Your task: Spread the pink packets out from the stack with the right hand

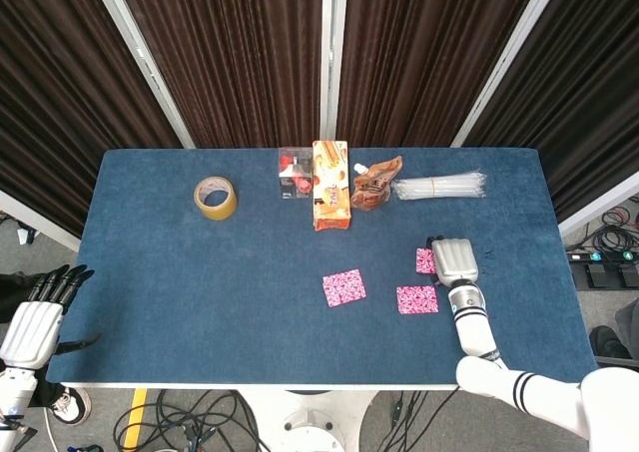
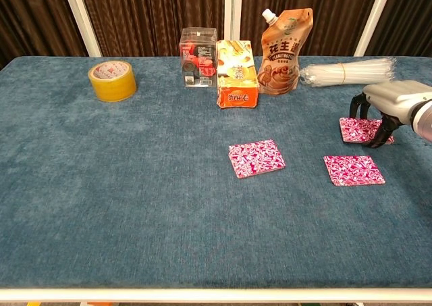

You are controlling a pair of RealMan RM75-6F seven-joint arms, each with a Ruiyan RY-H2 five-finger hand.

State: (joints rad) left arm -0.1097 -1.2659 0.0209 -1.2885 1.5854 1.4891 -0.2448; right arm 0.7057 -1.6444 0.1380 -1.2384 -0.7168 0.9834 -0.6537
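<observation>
Three pink patterned packets lie flat and apart on the blue table. One packet is near the middle, a second packet lies to its right, and a third packet sits farther back on the right. My right hand is over the third packet, thumb and fingers curved down around its front and back edges. My left hand hangs off the table's left front corner, fingers straight and holding nothing.
Along the back stand a yellow tape roll, a clear box, an orange snack box, a brown spouted pouch and a bundle of clear straws.
</observation>
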